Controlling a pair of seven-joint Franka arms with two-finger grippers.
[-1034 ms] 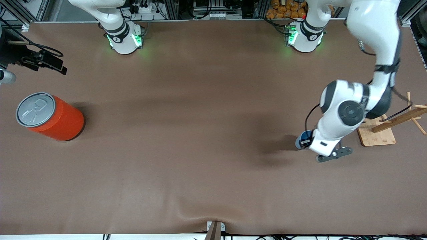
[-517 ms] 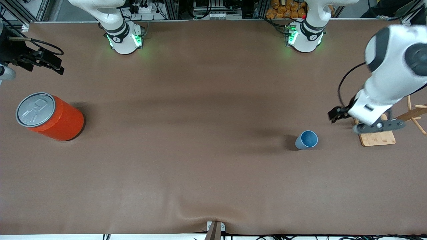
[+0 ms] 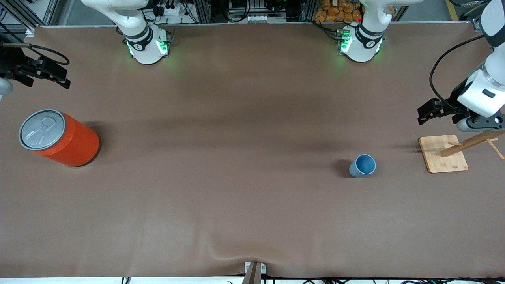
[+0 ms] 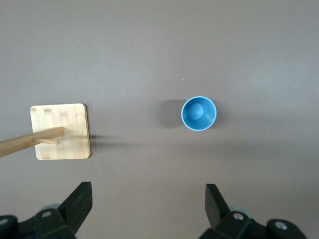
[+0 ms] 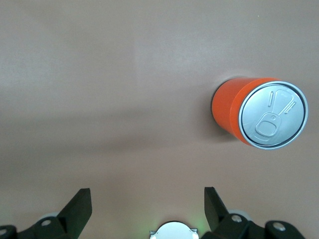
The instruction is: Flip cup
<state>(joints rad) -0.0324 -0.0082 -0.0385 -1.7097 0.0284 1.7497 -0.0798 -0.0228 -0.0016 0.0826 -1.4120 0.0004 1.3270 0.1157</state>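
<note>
We note the small light-blue tapered plastic cup [image 3: 362, 165] upright, mouth up, lower right of centre, nearer the wide-open, empty left gripper [image 3: 442, 114] at right edge; right gripper [image 3: 37, 75], likewise open, waits upper left.

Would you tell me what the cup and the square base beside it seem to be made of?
The cup: probably matte plastic, given its even blue colour without glare. The square base: likely unfinished bamboo or wood, pale tan with faint grain.
</note>
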